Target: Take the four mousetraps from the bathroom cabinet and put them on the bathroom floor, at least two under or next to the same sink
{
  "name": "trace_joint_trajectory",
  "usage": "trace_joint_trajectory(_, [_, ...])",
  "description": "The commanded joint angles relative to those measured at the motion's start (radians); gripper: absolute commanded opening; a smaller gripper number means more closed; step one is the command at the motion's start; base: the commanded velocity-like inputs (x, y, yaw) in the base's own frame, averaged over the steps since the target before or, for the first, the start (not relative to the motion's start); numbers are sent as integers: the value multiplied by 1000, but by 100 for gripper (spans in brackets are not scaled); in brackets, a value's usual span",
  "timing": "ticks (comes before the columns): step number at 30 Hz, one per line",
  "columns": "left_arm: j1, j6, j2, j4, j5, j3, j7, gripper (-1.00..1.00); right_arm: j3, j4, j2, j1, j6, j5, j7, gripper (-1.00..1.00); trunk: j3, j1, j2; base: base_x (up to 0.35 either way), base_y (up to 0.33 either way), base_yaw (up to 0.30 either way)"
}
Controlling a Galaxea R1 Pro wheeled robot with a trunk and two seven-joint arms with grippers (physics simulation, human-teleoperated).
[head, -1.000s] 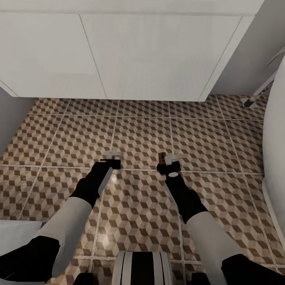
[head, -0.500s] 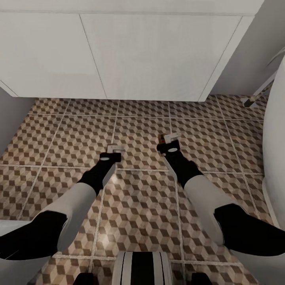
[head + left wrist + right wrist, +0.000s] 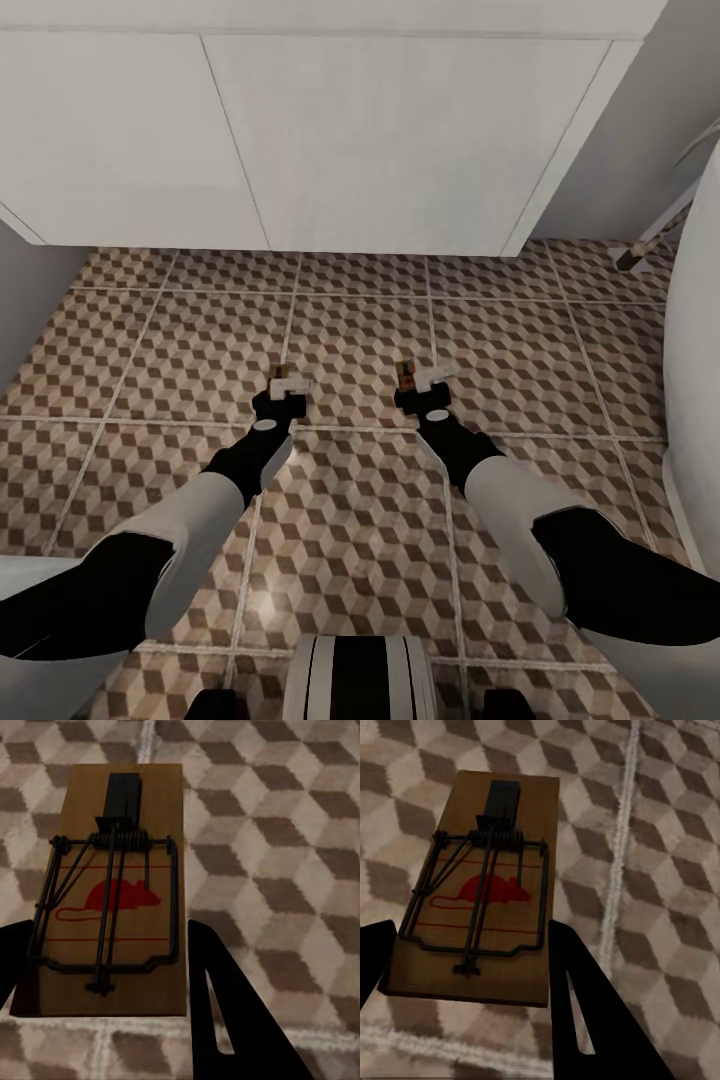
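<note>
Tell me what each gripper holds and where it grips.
Each holds a mousetrap by the near end's long edges: left gripper one mousetrap, right gripper another.

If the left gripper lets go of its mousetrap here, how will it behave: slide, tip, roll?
The mousetrap is a flat, stiff-looking wooden board, so it should probably land flat on the floor, not roll. Its wire spring and bar look delicate and might snag or snap. Held between the left gripper fingers, it seems light.

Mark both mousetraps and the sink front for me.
Left gripper's mousetrap (image 3: 112, 900), left wrist view, on the red mouse print.
Right gripper's mousetrap (image 3: 487, 889), right wrist view, on the red mouse print.
Sink (image 3: 380, 140), head view, on its boxy white front.
</note>
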Motion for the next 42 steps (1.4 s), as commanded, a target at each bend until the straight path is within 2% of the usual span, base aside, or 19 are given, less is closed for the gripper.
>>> trace_joint_trajectory(1, [0, -7, 1, 6, 3, -9, 9, -100, -1, 9, 0, -1, -6, 7, -1, -100, 0, 0, 0, 0, 0, 0])
trace_joint_trajectory(4, [7, -12, 2, 11, 3, -9, 8, -100, -1, 20, 0, 0, -19, 7, -1, -100, 0, 0, 0, 0, 0, 0])
trace_joint_trajectory(12, [45, -16, 4, 15, 2, -9, 2, -100, -1, 98, 0, 1, -114, 7, -2, -100, 0, 0, 0, 0, 0, 0])
trace_joint_trajectory(21, [76, -17, 3, 15, 2, -9, 2, -100, -1, 148, 0, 1, -157, 6, -2, -100, 0, 0, 0, 0, 0, 0])
trace_joint_trajectory(32, [81, -17, 2, 15, 2, -9, 1, -100, -1, 163, 0, 1, -179, 6, -2, -100, 0, 0, 0, 0, 0, 0])
trace_joint_trajectory(42, [81, -17, 3, 2, 2, -9, 2, -100, -1, 173, 0, 2, -179, 7, -2, -100, -39, 4, -3, 0, 0, 0])
